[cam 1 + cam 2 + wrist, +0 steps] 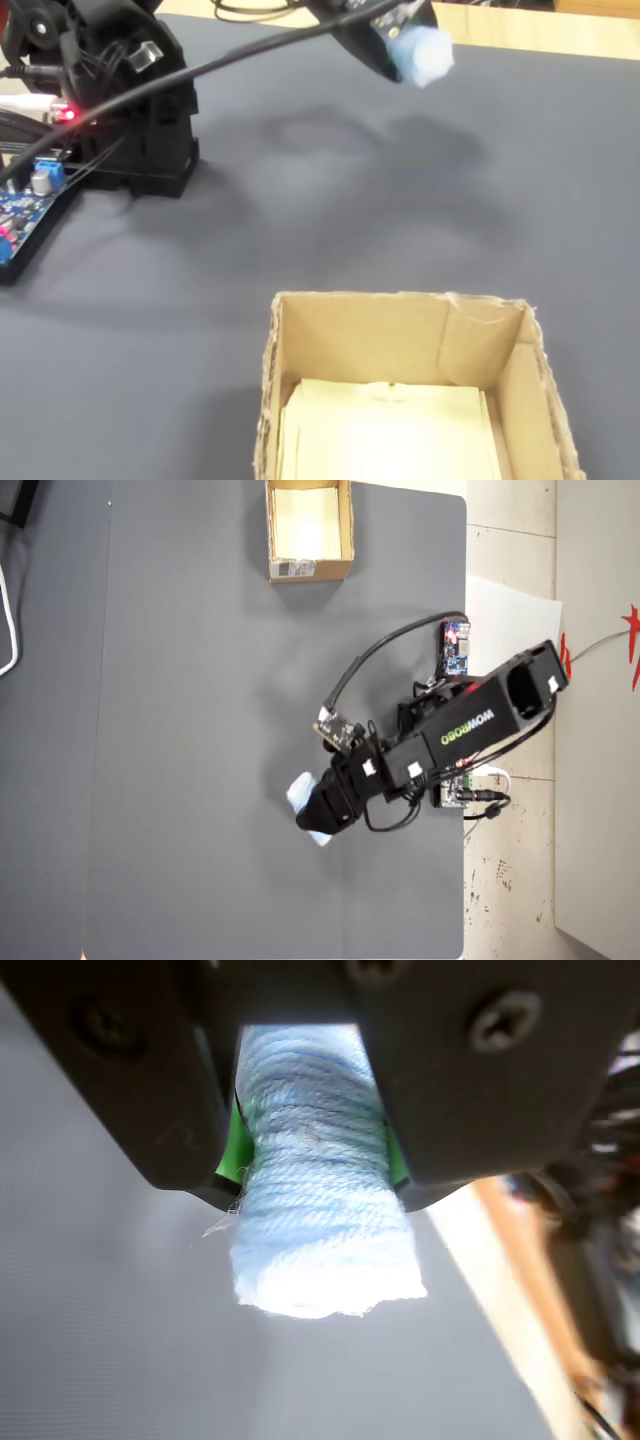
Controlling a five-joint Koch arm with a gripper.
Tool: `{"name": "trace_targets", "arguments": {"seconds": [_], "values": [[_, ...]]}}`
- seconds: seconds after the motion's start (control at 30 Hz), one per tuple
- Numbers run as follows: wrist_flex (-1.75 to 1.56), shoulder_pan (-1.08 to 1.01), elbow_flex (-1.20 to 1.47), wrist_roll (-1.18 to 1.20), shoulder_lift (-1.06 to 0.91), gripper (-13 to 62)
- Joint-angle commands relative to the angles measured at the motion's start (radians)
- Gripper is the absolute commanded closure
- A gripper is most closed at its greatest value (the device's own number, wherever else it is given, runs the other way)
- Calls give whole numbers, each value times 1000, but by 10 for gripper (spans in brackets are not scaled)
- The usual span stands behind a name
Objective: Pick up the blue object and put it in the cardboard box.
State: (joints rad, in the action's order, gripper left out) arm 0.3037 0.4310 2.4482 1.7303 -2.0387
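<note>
I see my end effector (312, 1175) clamped on the blue object (318, 1220), lifted at lower centre overhead, well apart from the cardboard box (310, 570) at top.

Overhead looks straight down; fixed view sits low behind the cardboard box (400, 380), seemingly facing the arm.

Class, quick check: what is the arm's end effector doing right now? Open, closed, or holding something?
End effector: closed on the blue object, which is lifted clear of the mat, not yet over the cardboard box.
</note>
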Motion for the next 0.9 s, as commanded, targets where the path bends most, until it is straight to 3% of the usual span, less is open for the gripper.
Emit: {"name": "trace_targets", "arguments": {"seconds": [0.0, 0.2, 0.47, 0.67, 0.73, 0.87], "values": [[-144, -91, -23, -37, -49, 444], [-244, -253, 23, -110, -104, 444], [-466, -620, 2, -233, -86, 444], [-603, -997, -118, -414, 83, 445], [-546, -1123, -305, -456, 221, 445], [-451, -1227, -465, -457, 336, 445]]}}
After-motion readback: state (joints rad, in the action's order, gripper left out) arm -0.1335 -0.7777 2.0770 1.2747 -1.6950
